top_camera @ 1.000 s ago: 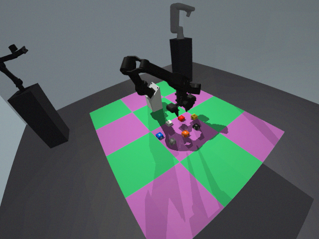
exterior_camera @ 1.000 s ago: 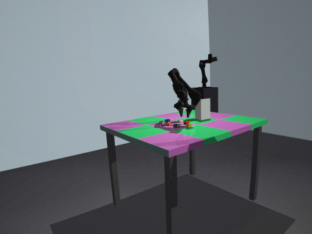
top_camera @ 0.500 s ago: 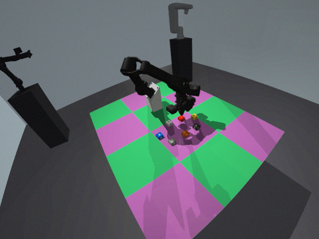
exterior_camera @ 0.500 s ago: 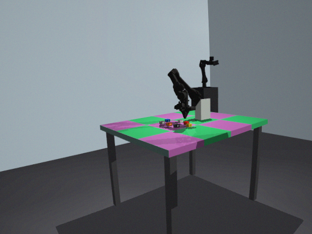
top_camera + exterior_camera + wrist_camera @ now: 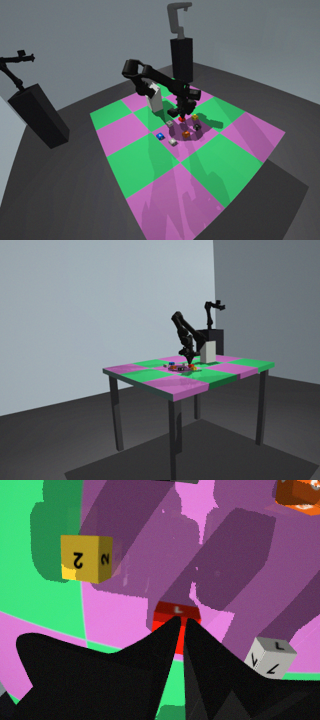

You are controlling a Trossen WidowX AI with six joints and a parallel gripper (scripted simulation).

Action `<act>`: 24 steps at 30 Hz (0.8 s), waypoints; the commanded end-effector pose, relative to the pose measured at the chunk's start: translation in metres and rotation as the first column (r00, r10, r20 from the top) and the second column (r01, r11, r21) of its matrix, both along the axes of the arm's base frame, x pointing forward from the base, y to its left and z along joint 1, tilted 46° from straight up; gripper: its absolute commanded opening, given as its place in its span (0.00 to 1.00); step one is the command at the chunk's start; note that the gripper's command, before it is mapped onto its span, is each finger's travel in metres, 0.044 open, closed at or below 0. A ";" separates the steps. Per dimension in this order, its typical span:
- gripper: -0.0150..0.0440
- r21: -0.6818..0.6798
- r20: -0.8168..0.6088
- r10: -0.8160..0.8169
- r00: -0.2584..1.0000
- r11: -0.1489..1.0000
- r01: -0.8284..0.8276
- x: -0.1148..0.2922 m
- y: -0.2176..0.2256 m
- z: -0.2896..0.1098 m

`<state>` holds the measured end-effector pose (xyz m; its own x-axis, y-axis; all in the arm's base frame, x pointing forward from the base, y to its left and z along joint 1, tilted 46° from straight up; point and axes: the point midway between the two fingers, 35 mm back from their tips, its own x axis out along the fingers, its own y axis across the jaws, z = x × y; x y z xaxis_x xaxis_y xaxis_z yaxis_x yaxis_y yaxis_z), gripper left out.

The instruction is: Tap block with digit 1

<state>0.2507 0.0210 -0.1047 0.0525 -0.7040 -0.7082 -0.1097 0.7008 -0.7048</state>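
Observation:
The red block (image 5: 181,119) (image 5: 191,366) (image 5: 164,611) sits on the checkered table, on a magenta square. A pale mark shows on its dark red side in the wrist view, and the fingertips hide much of its top face. My gripper (image 5: 182,117) (image 5: 190,363) (image 5: 182,623) points down with its tips together right over the red block. It is shut with nothing between the tips. Whether the tips touch the block's top I cannot tell.
Nearby stand a yellow block (image 5: 194,117) (image 5: 72,560) with a 2, a white block (image 5: 169,123) (image 5: 270,660) with a 7, a black block (image 5: 196,127), an orange block (image 5: 186,134) (image 5: 296,493), a blue block (image 5: 160,136) and a grey-white block (image 5: 172,142).

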 end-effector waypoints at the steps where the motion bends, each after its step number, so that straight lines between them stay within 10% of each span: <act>1: 0.29 -0.007 -0.008 0.004 1.000 1.000 -0.004 -0.002 -0.005 -0.004; 15: 0.29 -0.006 -0.008 0.004 1.000 1.000 -0.004 -0.004 0.014 0.015; 24: 0.69 0.046 -0.044 0.041 0.998 0.998 -0.039 -0.006 0.091 -0.009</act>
